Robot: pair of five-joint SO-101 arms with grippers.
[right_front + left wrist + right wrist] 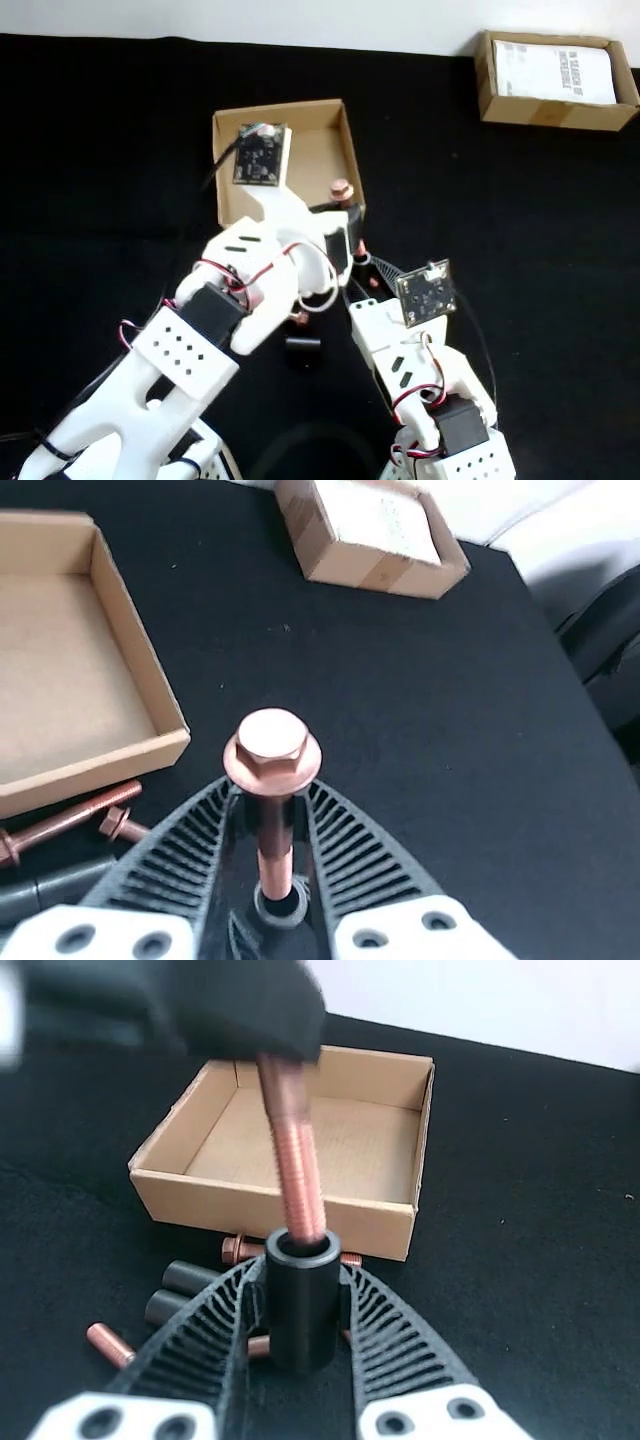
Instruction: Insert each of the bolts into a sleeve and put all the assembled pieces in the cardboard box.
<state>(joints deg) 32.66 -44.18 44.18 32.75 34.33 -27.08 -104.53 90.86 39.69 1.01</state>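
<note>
My left gripper (272, 795) is shut on a copper bolt (271, 748), head up, just beside the open cardboard box (140, 665). Directly under the bolt stands a black sleeve (300, 1305), upright, with my right gripper (300, 1280) shut on it. The bolt's threaded shank (295, 1175) has its tip inside the sleeve's mouth. From above, the bolt head (341, 188) shows at the box's (320, 135) near right corner, with the left gripper (340, 225) over the right gripper (365, 268).
Loose bolts (240, 1248) (105, 1342) and two black sleeves (188, 1277) lie on the black table in front of the box. Another sleeve (303, 352) lies between the arms. A second cardboard box (555, 70) holding paper sits at the far right.
</note>
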